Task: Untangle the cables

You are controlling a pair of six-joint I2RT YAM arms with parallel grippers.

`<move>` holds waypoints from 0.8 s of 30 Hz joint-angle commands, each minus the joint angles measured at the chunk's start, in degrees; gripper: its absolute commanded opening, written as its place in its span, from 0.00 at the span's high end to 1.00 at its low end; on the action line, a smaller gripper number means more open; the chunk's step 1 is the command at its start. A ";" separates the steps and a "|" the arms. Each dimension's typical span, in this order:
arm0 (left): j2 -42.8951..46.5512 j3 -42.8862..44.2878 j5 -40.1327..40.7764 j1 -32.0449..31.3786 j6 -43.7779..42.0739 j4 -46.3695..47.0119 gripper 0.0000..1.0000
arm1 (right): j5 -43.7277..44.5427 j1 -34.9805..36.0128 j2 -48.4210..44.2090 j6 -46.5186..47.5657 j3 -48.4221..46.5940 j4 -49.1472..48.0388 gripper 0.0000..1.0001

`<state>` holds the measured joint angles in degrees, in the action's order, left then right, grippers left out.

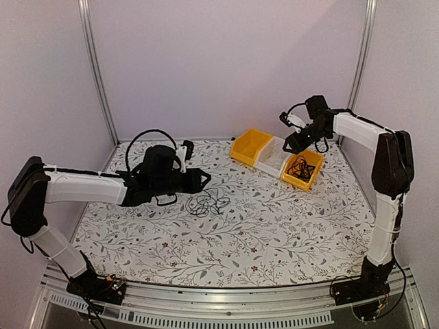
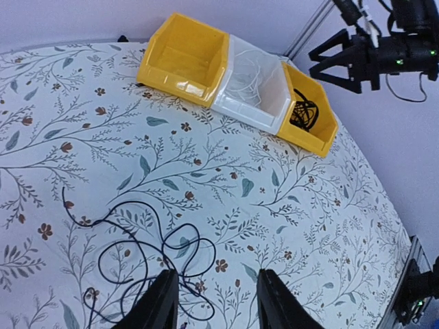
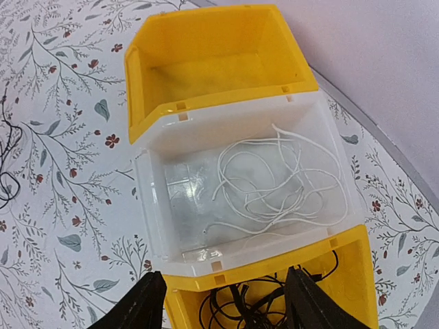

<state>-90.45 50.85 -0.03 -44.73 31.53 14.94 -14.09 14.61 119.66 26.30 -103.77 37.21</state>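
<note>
1. Loose black cable clump [image 1: 208, 202]: scribbly loops lying flat near the centre of the worktop [image 1: 274, 233].
2. Second black cable clump [image 1: 300, 168]: inside a yellow bin [image 2: 317, 140], at 2 o'clock from the first.
3. White bin [image 3: 154, 205] touching the yellow one holds a white cord [image 3: 274, 178].
4. Left gripper [image 2: 216, 301]: over the loose clump, fingers apart, gripping nothing.
5. Right gripper [image 3: 223, 301]: above the bins, fingers wide apart, empty.
</note>
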 commanded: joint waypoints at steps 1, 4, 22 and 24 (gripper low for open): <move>2.08 -1.19 5.94 3.13 0.51 -9.96 0.61 | 0.25 0.11 -9.58 -2.06 3.65 0.19 0.34; 1.32 -1.98 7.41 6.07 1.27 -13.54 0.65 | 0.73 0.13 -13.11 -1.86 8.08 0.03 0.34; -22.52 11.97 -2.23 13.39 -0.63 -5.39 0.71 | -18.52 0.05 -30.10 2.73 40.86 -20.61 0.35; -24.64 13.68 -2.14 13.43 -0.36 -5.36 0.74 | -18.52 0.05 -29.44 3.20 40.84 -20.41 0.35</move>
<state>-111.59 61.14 -0.69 -31.94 31.51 6.98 -29.95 14.61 90.48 28.21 -62.92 19.44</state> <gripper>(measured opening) 0.289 0.652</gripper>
